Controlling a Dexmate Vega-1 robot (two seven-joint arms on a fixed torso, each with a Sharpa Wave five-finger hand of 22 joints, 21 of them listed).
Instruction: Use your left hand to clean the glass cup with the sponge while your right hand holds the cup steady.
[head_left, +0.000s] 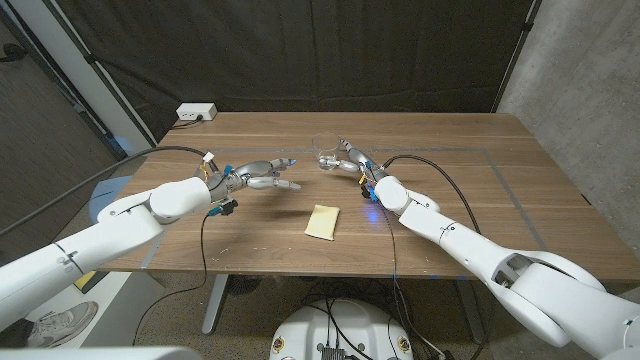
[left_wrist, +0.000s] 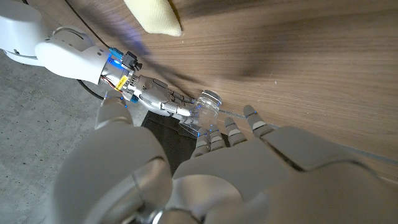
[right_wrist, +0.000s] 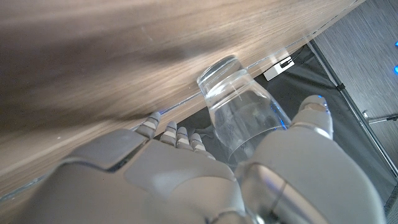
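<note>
Nearest me, the sponge (head_left: 323, 221) lies alone on the bench (head_left: 520, 190). Beyond it my left hand (head_left: 262, 176) hovers spread, holding nothing. Farther back, my right hand (head_left: 353, 163) is at the upright glass cup (head_left: 326, 153), apparently empty.

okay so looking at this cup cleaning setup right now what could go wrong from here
1. The right hand is at the glass cup, but whether it grips it, or how firmly, cannot be told; smooth glass may slip or tip.
2. The sponge lies on the table, and the left hand hovers apart from it, holding nothing, so it could fumble the flat sponge.
</note>
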